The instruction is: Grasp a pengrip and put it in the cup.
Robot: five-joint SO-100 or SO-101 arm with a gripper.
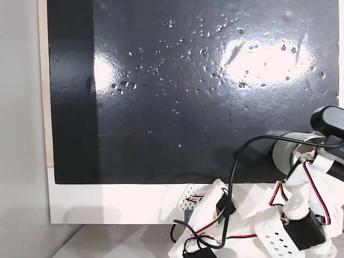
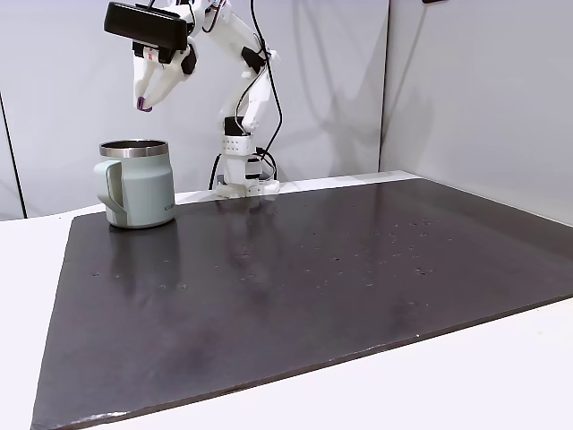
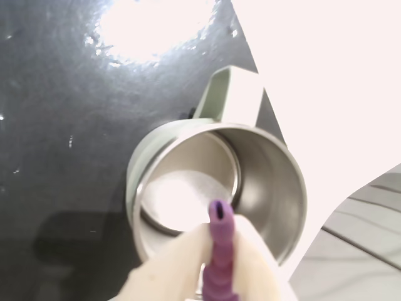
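The pale sage-green cup (image 2: pixel 136 184) stands upright on the dark mat at the left, handle toward the camera's left. High above its mouth hangs my gripper (image 2: pixel 144 100), shut on the purple ribbed pengrip (image 2: pixel 143 105), whose tip pokes out below the white fingers. In the wrist view the pengrip (image 3: pixel 219 251) sits clamped between the two pale fingers (image 3: pixel 168 269), pointing down over the near edge of the cup's shiny steel inside (image 3: pixel 263 182). In the overhead fixed view part of the cup (image 1: pixel 286 150) shows at the right edge under the arm.
A large glossy black mat (image 2: pixel 313 278) covers the white table. The arm's base (image 2: pixel 242 175) stands behind the mat, with cables (image 1: pixel 236 177) hanging off it. Grey walls close in behind and to the right.
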